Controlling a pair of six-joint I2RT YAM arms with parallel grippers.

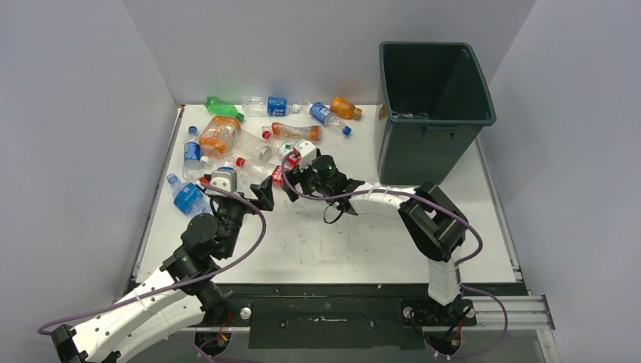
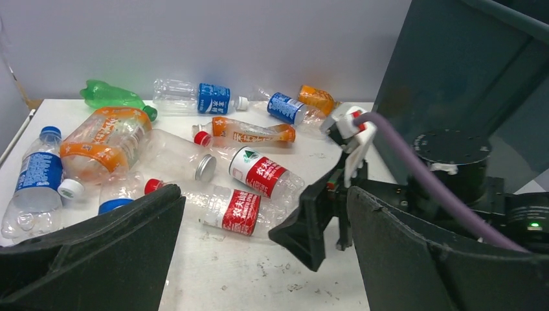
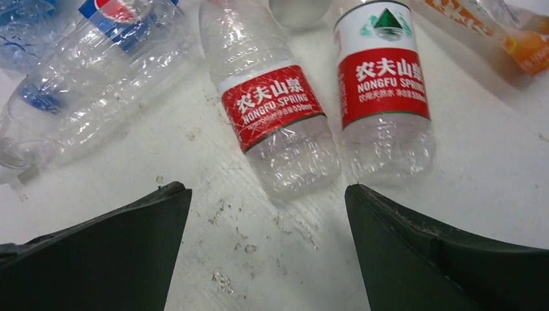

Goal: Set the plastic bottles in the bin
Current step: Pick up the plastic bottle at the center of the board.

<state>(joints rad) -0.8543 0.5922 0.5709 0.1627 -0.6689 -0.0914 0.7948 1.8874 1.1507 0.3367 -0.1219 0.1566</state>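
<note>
Several plastic bottles lie in a heap on the white table at the back left. Among them are two clear ones with red labels (image 3: 272, 107) (image 3: 383, 78), a big orange one (image 1: 219, 134), a green one (image 1: 223, 106) and a blue one (image 1: 185, 197). My right gripper (image 3: 265, 189) is open and low over the table, with the base of the left red-labelled bottle just ahead of its tips. My left gripper (image 2: 264, 194) is open and empty, facing the same red-labelled bottles (image 2: 236, 210) from the other side. The dark green bin (image 1: 435, 106) stands upright at the back right.
In the top view the left gripper (image 1: 261, 193) and right gripper (image 1: 292, 181) are close together, and a black finger of the right arm (image 2: 317, 220) shows just ahead of my left fingers. Grey walls close in the table (image 1: 340, 242) on three sides. Purple cables (image 1: 257, 227) loop off both arms.
</note>
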